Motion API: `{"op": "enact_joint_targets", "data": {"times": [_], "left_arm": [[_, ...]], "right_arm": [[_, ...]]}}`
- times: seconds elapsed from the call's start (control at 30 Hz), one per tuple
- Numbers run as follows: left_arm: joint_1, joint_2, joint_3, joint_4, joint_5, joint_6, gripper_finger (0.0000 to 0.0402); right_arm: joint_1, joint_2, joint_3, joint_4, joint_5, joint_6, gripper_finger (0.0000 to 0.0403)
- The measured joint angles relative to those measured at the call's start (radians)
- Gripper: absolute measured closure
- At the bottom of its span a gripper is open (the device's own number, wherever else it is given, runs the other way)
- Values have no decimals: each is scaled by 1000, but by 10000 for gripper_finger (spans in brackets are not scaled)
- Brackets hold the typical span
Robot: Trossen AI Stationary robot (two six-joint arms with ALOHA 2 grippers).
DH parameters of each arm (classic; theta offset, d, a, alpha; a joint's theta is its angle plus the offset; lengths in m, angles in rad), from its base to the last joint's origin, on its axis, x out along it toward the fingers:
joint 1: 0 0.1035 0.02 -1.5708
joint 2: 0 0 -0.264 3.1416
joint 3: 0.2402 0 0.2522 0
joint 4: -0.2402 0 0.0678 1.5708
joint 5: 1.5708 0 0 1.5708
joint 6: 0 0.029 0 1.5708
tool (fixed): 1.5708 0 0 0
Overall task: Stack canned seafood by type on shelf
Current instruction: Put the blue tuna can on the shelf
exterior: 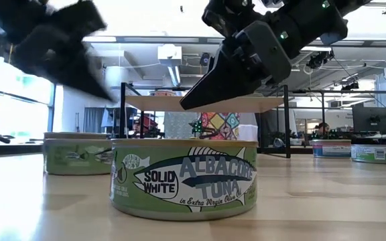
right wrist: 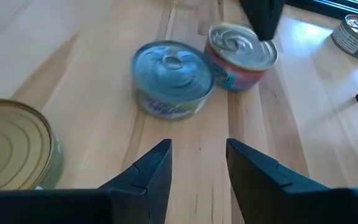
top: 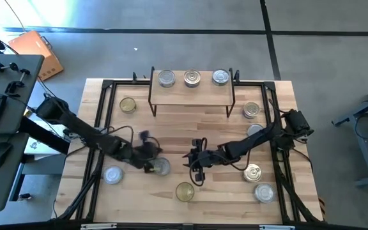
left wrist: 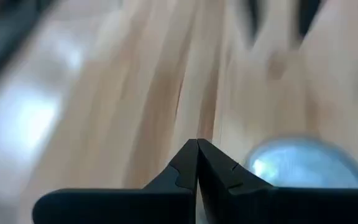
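Low view: green-labelled albacore tuna tin (exterior: 183, 178), gold-yellow lid.

The shelf (top: 191, 91) stands at the far middle of the table (top: 171, 121), with three tins in a row on its board: one at the left (top: 166, 78), one in the middle (top: 192, 78), one at the right (top: 220, 78). A tin (top: 128, 105) lies on the tabletop just left of the shelf, and another (top: 251, 110) just right of it. Near the front edge a tin (top: 184, 191) sits at the middle, with one (top: 112, 174) well to its left and two (top: 253, 172) (top: 264, 192) to its right, one behind the other. The left gripper (top: 151, 167) is over the table just beside a tin (top: 163, 167); the right gripper (top: 197, 171) is to the right of that tin, behind the front middle tin.
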State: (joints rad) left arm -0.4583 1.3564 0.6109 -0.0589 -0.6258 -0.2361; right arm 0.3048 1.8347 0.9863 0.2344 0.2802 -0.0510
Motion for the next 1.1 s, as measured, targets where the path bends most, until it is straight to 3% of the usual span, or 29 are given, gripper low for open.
{"op": "enact_joint_targets", "data": {"times": [0.07,0.13,0.27,0.4,0.5,0.63,0.8,0.93,1.03,1.1], "left_arm": [[10,3,2,113,-7,121,401],[17,-12,8,100,-21,114,401],[21,-61,35,-143,-31,-147,401],[33,-67,32,-408,33,-447,401],[57,-50,-6,-419,52,-509,401],[115,-18,-59,-249,59,-364,401],[222,47,-89,104,61,-62,401],[281,94,-87,372,142,201,401],[273,77,-49,366,159,248,401],[254,47,-18,252,160,231,401]], "right_arm": [[-4,0,0,-1,0,19,258],[-11,0,0,-3,0,39,258],[-22,0,0,0,0,68,258],[-37,0,0,16,0,78,258],[-44,5,0,32,0,96,258],[-50,15,-1,40,-1,116,258],[-50,29,0,52,-2,126,258],[-50,30,-1,54,-2,130,258],[-49,30,0,55,-3,130,258],[-49,30,0,56,-2,132,258]]}}
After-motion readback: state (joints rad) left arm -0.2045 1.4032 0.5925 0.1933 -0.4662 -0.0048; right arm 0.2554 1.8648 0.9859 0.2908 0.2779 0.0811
